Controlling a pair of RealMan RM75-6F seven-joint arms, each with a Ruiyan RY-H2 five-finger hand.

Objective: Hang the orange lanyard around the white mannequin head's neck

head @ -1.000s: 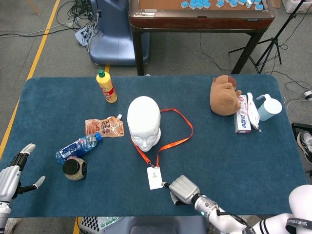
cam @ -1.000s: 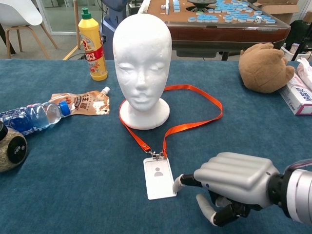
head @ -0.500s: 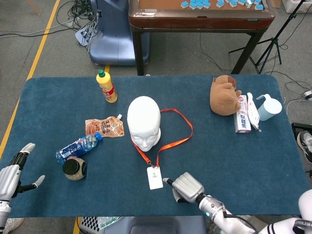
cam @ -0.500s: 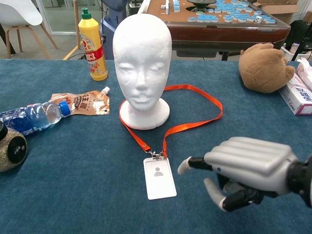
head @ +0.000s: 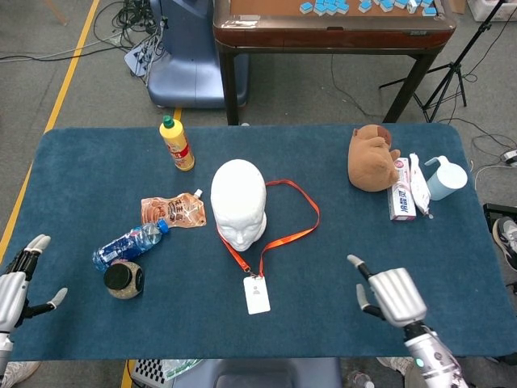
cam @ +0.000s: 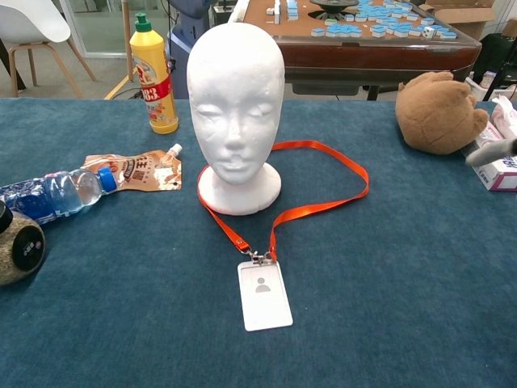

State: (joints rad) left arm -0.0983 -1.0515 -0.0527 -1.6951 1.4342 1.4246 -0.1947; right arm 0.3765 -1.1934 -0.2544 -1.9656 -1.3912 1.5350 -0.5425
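While capped, yellow bottle (cam: 153, 74) reads "83".

The white mannequin head (head: 239, 204) stands upright on the blue table (head: 97, 178); the orange lanyard (head: 292, 215) loops around its base and trails right, badge (head: 257, 294) lying below the head. The right hand (head: 391, 294), fingers apart and empty, sits well right of the badge; the left hand (head: 16, 281) is far left of the head.

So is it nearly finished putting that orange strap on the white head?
It looks done: the orange lanyard loops around the base of the white mannequin head, its badge flat on the table in front. Both the right hand and left hand hold nothing, apart from it. Nothing obvious remains.
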